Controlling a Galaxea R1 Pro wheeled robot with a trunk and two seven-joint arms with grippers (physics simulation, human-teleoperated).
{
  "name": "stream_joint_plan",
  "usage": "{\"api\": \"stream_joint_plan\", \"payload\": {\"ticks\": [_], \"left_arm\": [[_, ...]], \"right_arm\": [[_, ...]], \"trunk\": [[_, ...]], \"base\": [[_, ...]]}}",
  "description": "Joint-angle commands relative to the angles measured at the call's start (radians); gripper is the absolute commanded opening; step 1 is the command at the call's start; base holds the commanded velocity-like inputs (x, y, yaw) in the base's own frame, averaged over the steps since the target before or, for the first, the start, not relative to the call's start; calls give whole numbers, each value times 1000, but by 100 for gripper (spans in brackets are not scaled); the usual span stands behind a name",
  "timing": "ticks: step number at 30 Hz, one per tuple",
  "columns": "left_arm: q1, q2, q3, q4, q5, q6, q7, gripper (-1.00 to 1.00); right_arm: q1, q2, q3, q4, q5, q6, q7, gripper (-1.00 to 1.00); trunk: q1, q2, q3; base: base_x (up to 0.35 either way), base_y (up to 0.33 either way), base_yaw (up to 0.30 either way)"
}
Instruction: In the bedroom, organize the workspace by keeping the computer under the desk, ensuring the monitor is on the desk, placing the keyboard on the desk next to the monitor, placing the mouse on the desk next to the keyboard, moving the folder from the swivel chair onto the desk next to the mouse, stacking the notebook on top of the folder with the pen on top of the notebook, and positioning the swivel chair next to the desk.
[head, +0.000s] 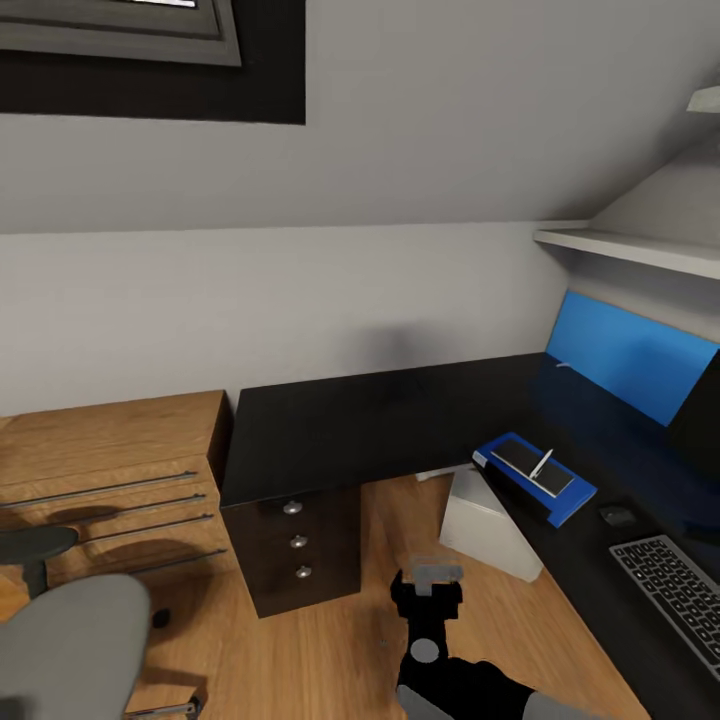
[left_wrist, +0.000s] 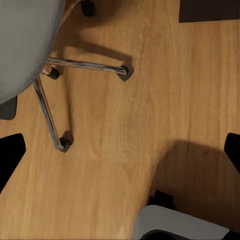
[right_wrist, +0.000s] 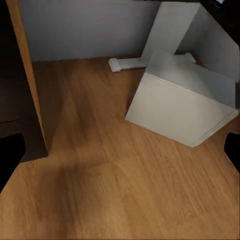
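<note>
The blue folder (head: 535, 475) lies on the glossy black worktop (head: 370, 420) at the inner part of its right wing, with the grey notebook (head: 532, 467) stacked on it and the white pen (head: 541, 464) resting on the notebook. Near the folder, toward the camera, sits the small dark mouse (head: 617, 515), and just beyond that the keyboard (head: 680, 595) runs to the picture's edge. The pale box of the computer (head: 487, 525) stands on the wooden floor (head: 330, 650) under that wing, tilted at an angle to the wall. A black three-drawer unit (head: 295, 545) sits under the worktop's other wing, beside a light wooden drawer chest (head: 110, 480). The swivel chair (head: 70, 645) is at the lower left, well apart from the worktop, its chrome legs and castors seen over the floor in the left wrist view. The right end effector (head: 437, 572) hangs over the floor holding nothing; both wrist views show their dark fingertips at opposite edges, spread wide.
</note>
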Motion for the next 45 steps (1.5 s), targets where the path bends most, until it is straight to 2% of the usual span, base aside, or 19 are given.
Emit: {"api": "stream_joint_plan", "payload": {"ticks": [1,3,4,6,7,9,11,16,19,23,25,32,33,45], "left_arm": [[0,0,-8,4,10,-13,8,100],[0,-1,-8,6,11,-17,8,100],[0,-2,-8,8,11,-18,8,100],[0,-2,-8,9,12,-19,9,100],[0,-3,-8,10,13,-19,9,100],[0,-3,-8,14,13,-14,10,100],[0,-3,-8,21,14,-2,10,100],[0,-3,-8,58,32,61,9,100],[0,-2,-8,77,46,76,9,100],[0,0,-8,107,63,90,4,100],[0,-1,-9,145,65,89,-13,100],[0,-4,-9,166,66,85,-56,100],[0,-6,-9,169,64,84,-64,100],[0,-6,-9,170,65,79,-65,100]], "right_arm": [[3,16,35,125,-13,-74,83,100],[13,33,45,211,-14,-103,155,100],[27,54,52,294,-15,-124,234,100],[42,78,56,372,-16,-137,313,100],[59,112,59,477,-17,-149,414,100],[71,133,60,552,-19,-156,476,100],[81,140,60,581,-19,-159,501,100],[129,146,57,626,-45,-164,537,100],[149,145,57,633,-61,-175,543,100],[174,145,57,638,-75,-241,547,100],[179,145,57,639,-77,-267,547,100],[182,145,56,640,-78,-280,548,100],[184,145,57,641,-79,-307,548,100],[203,149,58,642,-79,-345,547,100]], "trunk": [[-4,6,2],[-11,20,8],[-15,27,12],[-23,41,18],[-27,48,21],[-34,62,27],[-42,76,33],[-61,111,49],[-73,132,59],[-88,160,71],[-96,174,77],[-123,223,99],[-126,230,104],[-172,314,160]], "base": [[-5,0,0],[-4,0,0],[-2,0,0],[-2,0,0],[0,0,0],[0,0,0],[0,0,0],[0,0,0],[0,0,0],[0,0,0],[0,0,0],[0,0,0],[0,0,34],[0,0,93]]}}
